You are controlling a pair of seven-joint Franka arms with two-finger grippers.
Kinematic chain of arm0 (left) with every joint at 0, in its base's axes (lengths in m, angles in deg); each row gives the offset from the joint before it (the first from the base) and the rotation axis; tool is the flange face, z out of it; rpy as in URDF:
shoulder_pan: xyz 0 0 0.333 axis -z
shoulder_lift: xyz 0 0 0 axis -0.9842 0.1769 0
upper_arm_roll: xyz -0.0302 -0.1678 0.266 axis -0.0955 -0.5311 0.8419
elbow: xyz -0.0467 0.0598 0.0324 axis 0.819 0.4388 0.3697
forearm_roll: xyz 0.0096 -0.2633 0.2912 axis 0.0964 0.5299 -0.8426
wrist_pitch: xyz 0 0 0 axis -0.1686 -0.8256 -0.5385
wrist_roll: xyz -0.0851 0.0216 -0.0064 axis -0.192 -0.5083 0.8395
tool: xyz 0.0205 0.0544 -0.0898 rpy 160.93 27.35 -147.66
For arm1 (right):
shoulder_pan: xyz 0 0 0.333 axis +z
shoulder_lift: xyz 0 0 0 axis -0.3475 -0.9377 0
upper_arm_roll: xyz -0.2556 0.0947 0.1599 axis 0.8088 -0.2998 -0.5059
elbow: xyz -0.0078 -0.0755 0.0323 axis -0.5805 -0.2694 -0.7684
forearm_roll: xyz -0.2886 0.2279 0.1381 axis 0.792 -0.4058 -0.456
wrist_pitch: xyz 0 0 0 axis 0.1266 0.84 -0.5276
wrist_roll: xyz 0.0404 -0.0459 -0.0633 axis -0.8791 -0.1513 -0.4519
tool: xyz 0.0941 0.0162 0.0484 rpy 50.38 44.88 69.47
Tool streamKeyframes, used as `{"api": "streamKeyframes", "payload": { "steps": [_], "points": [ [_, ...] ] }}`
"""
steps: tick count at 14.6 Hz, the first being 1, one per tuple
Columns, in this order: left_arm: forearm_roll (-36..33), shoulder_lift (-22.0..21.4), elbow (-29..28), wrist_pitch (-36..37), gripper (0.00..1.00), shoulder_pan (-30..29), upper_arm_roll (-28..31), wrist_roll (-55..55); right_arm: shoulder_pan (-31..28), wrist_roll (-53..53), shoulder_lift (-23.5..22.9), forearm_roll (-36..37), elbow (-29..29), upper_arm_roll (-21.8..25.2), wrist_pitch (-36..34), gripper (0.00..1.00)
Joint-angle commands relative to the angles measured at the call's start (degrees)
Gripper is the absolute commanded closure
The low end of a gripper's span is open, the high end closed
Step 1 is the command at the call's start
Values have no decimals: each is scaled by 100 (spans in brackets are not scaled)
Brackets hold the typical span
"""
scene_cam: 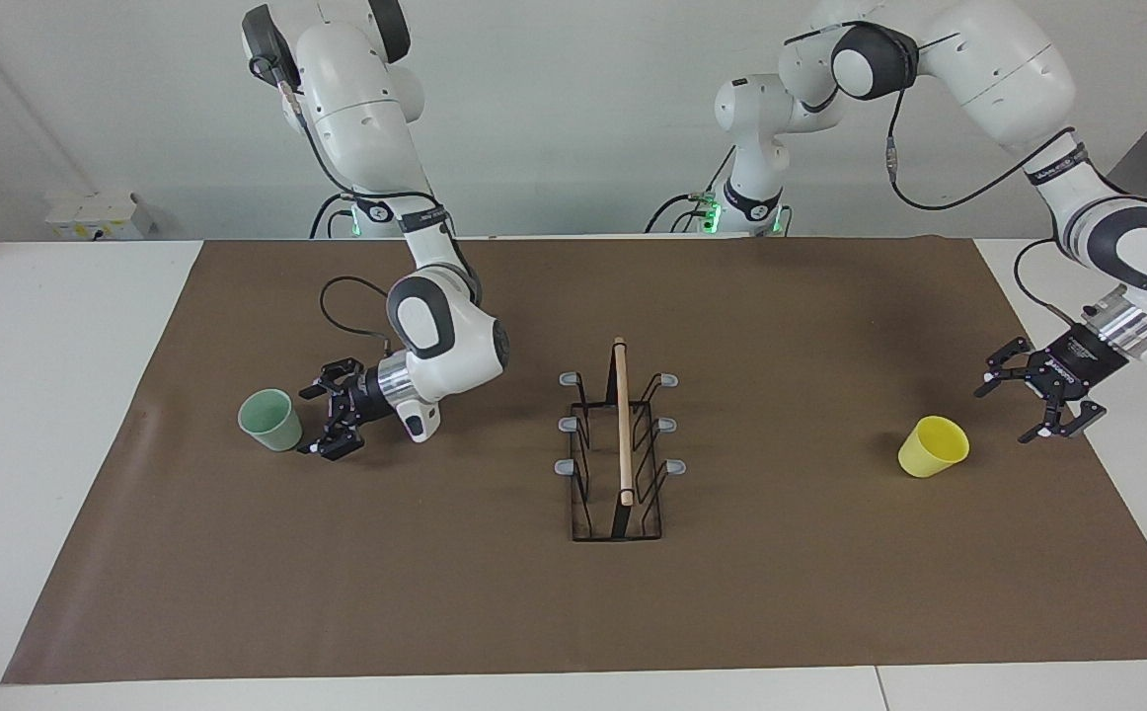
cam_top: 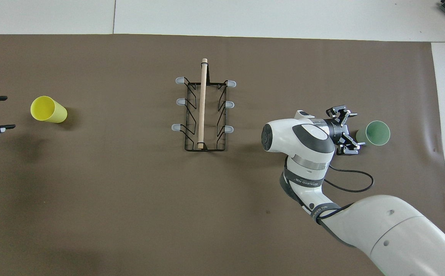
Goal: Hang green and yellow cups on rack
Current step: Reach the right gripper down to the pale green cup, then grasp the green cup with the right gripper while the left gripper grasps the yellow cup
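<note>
Just beside each cup [scene_cam: 270, 420] [scene_cam: 933, 446] hangs a spread claw [scene_cam: 317, 420] [scene_cam: 1013, 397].

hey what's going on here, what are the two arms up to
Two robot arms are each closing in on a cup, and neither cup is held yet. The right pincer is open, low beside the green cup at the right arm's end of the mat. The left pincer is open too, beside the yellow cup at the left arm's end. The rack stands in the middle between them with all its prongs bare.
</note>
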Motion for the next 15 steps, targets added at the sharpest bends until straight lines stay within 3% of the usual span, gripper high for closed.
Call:
{"api": "streamKeyframes", "payload": {
  "steps": [1, 4, 5, 9, 15],
  "points": [
    [477, -424, -910, -646, 8, 194, 74, 459, -96, -439, 228, 202, -431, -31, 123, 0],
    [977, -687, -1534, -965, 6, 309, 66, 611, -131, -703, 290, 289, -659, -22, 263, 0],
    [1119, -732, -1684, -1069, 1, 326, 65, 611, -174, -738, 272, 463, -686, -22, 281, 0],
    [1717, -951, -2352, -1518, 0, 555, 30, 576, -245, -1143, 140, 825, -739, -22, 299, 0],
    [2797, -987, -2792, -2282, 0, 1081, -22, 567, -508, -1274, 123, 1177, -906, -22, 614, 0]
  ]
}}
